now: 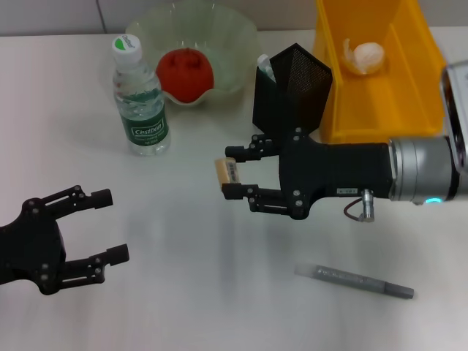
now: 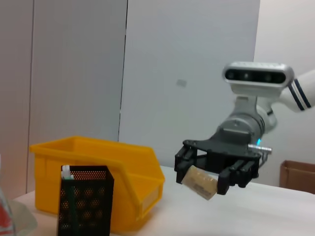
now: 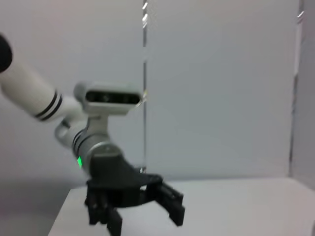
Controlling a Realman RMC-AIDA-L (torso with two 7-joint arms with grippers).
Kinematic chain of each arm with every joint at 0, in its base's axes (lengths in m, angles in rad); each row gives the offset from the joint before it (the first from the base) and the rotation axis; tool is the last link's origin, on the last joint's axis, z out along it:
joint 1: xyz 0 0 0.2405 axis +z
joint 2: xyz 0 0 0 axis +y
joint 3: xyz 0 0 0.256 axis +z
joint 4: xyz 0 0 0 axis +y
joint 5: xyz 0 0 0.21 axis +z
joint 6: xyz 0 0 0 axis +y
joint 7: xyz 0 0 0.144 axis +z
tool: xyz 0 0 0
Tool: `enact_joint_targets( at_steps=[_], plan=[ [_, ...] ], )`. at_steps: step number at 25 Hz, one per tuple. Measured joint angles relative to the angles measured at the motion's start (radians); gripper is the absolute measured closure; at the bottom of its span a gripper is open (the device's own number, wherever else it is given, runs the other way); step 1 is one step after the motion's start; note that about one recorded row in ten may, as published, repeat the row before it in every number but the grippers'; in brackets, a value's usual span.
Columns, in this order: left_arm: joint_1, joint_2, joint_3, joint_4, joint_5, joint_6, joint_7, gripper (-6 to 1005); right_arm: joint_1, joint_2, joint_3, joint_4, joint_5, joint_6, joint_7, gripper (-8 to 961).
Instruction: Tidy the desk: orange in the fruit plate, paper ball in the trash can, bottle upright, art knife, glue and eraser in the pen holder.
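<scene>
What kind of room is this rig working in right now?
Probably an office or lab desk setup: a plain white table holding a black mesh pen holder and a yellow trash can, bare pale wall panels behind, and a cardboard box farther back.

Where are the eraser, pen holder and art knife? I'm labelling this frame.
eraser [image 1: 226, 172]: head view, its labelled face, between the right gripper's fingers.
pen holder [image 1: 300, 80]: head view, its mesh front wall.
art knife [image 1: 355, 280]: head view, mid-body, lying on the desk.

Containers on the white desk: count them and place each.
3. Pale-green scalloped fruit plate at the back holding the orange; black mesh pen holder beside it; yellow plastic trash can to its right.
</scene>
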Motion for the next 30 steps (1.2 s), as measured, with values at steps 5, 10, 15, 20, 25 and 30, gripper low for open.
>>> enact_joint_targets(
  at_steps=[5, 10, 15, 20, 25, 30],
  plan=[
    [-0.002, -0.004, -0.001, -0.001, -0.007, 0.001, -0.001, 172, 0.001, 0.0, 0.001, 0.086, 0.056, -0.001, -0.079, 490],
    [-0.004, -0.005, -0.001, -0.001, -0.009, 0.001, -0.001, 172, 0.0, 0.0, 0.002, 0.087, 0.06, -0.006, -0.082, 491],
    [-0.007, -0.007, -0.001, -0.002, -0.011, 0.0, -0.002, 172, -0.005, 0.001, 0.062, 0.091, 0.083, 0.006, -0.085, 491],
    [-0.01, -0.007, -0.002, -0.002, -0.011, 0.0, -0.002, 172, -0.009, 0.002, 0.215, 0.112, 0.087, 0.047, -0.088, 491],
    [-0.014, -0.007, -0.003, -0.002, -0.012, 0.0, -0.002, 172, 0.0, 0.001, 0.279, 0.114, 0.097, 0.139, -0.088, 491],
    [-0.014, -0.007, -0.003, -0.001, -0.013, 0.001, 0.001, 172, 0.019, 0.002, 0.339, 0.115, 0.107, 0.236, -0.083, 492]
  ],
)
